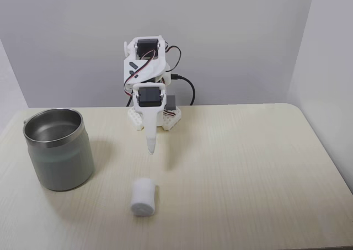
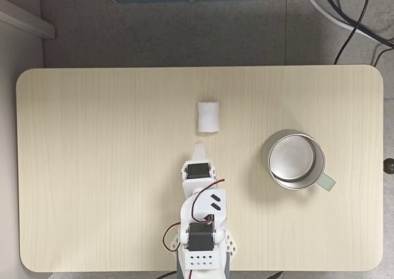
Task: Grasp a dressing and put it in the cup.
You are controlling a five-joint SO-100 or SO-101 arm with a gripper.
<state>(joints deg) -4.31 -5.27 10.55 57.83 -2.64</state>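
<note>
The dressing [image 1: 144, 196] lies on its side on the table [image 1: 248, 173], apart from the cup [image 1: 58, 149], which stands upright. In a fixed view from above, the gripper [image 2: 198, 148] points at the dressing [image 2: 209, 116] but does not touch it. Its fingers are closed together and hold nothing

Bright, even, diffuse light in both fixed views, sharp focus, soft faint shadows beside the grey-green metal cup [image 1: 58, 149] and white gauze roll [image 1: 144, 196], mild sheen inside cup.
</note>
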